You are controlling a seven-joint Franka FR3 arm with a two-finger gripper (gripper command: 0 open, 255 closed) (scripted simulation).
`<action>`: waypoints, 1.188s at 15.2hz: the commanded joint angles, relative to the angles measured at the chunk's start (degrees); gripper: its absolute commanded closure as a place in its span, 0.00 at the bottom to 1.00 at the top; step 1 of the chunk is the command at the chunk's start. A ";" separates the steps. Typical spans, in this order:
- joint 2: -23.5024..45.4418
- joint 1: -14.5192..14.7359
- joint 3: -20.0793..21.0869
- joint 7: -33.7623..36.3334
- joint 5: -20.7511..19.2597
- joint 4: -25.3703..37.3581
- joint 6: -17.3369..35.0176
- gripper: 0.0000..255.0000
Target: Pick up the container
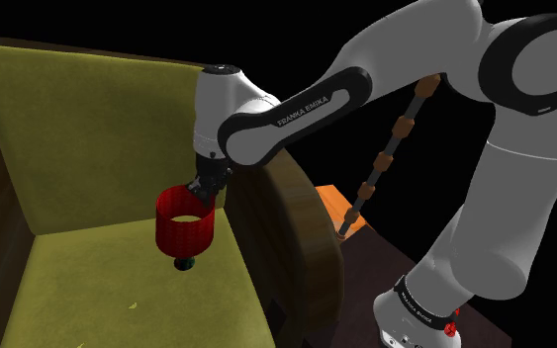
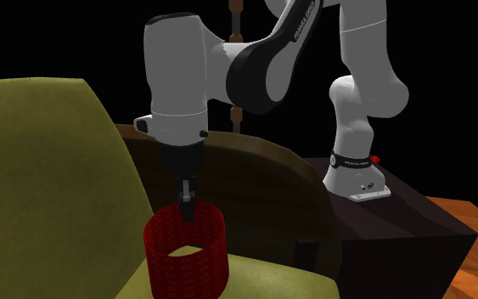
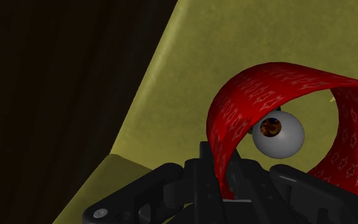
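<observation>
pincer [image 1: 205,188] pinched on the wall of the red star-patterned container [image 1: 184,229], wall caught between the two fingers, over the olive seat of the armchair [image 1: 88,287], close beside its dark side. seems gripped and raised slightly off the seat, leaving only a higher, clean lift. hard to confirm the gap beneath: base cut off at the second exterior view's lower edge, and no telling what the grey ball [image 3: 279,133] seen through the open band is.
</observation>
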 commanded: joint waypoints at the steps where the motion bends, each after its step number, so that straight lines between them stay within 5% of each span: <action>1: 0.00 0.01 0.01 0.00 0.01 0.01 0.01 1.00; 18: -6.59 -0.96 1.33 -3.08 4.24 4.15 -10.02 1.00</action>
